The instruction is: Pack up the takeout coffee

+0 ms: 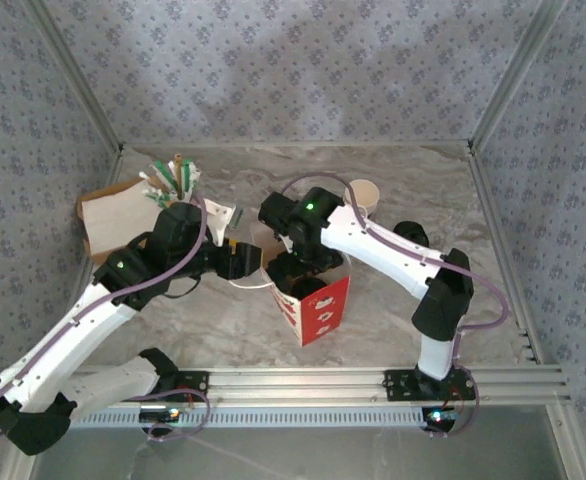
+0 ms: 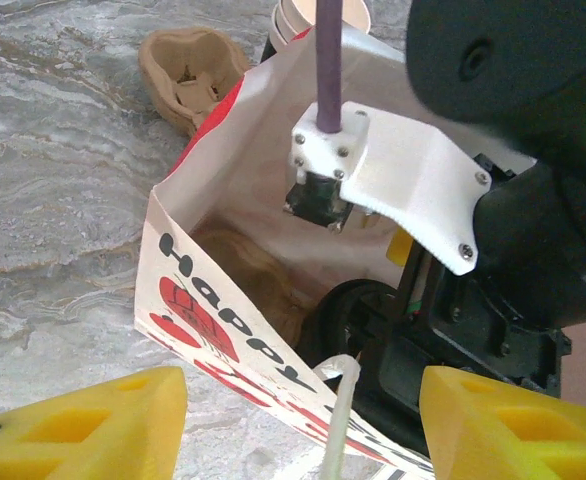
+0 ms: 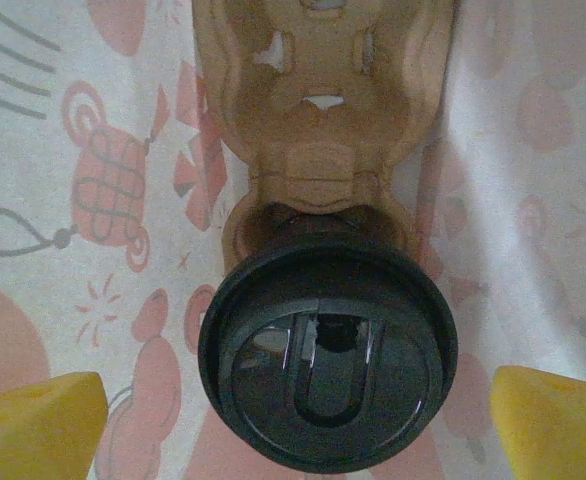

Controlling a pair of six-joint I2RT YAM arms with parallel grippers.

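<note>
The red paper bag (image 1: pixel 325 308) stands open-topped on the bench (image 1: pixel 223 325). The takeout coffee (image 3: pixel 328 365) sits at the bottom of the bag with its round black lid (image 3: pixel 273 340) on, seated in a pocket of a brown cardboard carrier (image 3: pixel 323 130) that lies against the bag's inner wall. The right pincer (image 3: pixel 293 425) reaches down inside the bag, directly over the lid. It is released, with its yellow fingertips (image 3: pixel 33 425) wide on either side and clear of the cup. The left pincer (image 2: pixel 298 420) hovers at the bag's printed side, partly closed. The bag's rim and white handle (image 2: pixel 338 410) lie between its spread tips, and neither tip visibly touches them. A second brown carrier (image 2: pixel 188 75) lies on the bench beyond the bag. A tan paper cup (image 1: pixel 363 193) stands behind the bag.
</note>
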